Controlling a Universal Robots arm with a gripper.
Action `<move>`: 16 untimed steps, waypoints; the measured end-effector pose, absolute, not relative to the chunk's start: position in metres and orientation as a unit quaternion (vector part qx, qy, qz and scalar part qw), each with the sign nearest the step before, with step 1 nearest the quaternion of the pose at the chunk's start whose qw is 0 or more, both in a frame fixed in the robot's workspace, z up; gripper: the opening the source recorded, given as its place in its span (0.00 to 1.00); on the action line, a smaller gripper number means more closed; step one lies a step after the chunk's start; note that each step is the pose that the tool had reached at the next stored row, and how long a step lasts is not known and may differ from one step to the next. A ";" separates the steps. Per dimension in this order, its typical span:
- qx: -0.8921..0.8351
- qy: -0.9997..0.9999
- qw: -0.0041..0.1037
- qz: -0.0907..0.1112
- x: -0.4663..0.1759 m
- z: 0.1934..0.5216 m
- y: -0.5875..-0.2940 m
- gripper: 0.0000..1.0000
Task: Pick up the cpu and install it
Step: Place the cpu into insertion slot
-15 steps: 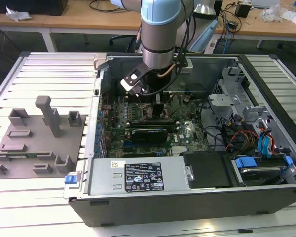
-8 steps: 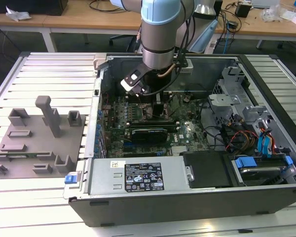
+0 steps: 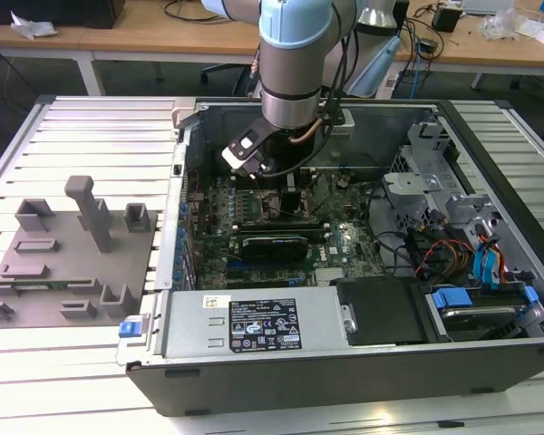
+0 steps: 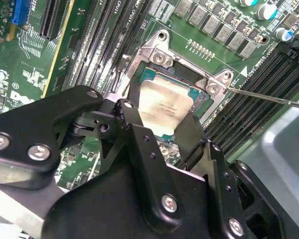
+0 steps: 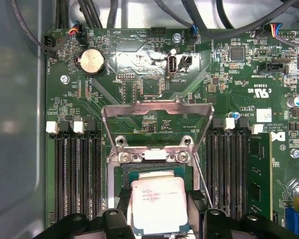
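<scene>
Misalignment worries us: with the end effector (image 5: 160, 197) gripping the cpu (image 5: 157, 208) by its edges just above the open socket (image 5: 154, 156), any tilt could damage both.

Counter (image 3: 82, 127): in the exterior view we record a slatted metal top, its ribs running from side to side. Two items rest directly on it. Toward the exterior view's left lies a flat grey fixture plate (image 3: 72, 263) carrying grey blocks and one upright post. Just beside it, toward the right, an open computer case (image 3: 344, 381) lies on its side, opening upward. We cannot tell whether plate and case touch.
</scene>
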State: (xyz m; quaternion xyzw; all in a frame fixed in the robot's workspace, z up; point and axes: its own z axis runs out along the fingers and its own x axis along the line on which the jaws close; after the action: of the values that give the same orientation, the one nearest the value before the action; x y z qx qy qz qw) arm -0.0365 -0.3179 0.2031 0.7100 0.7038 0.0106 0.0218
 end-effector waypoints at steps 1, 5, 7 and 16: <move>0.710 0.704 0.022 0.010 -0.037 0.203 -0.318 0.56; 0.710 0.704 0.022 0.011 -0.037 0.204 -0.318 0.56; 0.710 0.704 0.020 0.012 -0.037 0.204 -0.318 0.56; 0.710 0.704 0.014 0.018 -0.037 0.201 -0.318 0.56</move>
State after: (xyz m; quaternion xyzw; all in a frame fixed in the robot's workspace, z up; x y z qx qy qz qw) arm -0.0366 -0.3180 0.2011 0.7102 0.7036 0.0177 0.0145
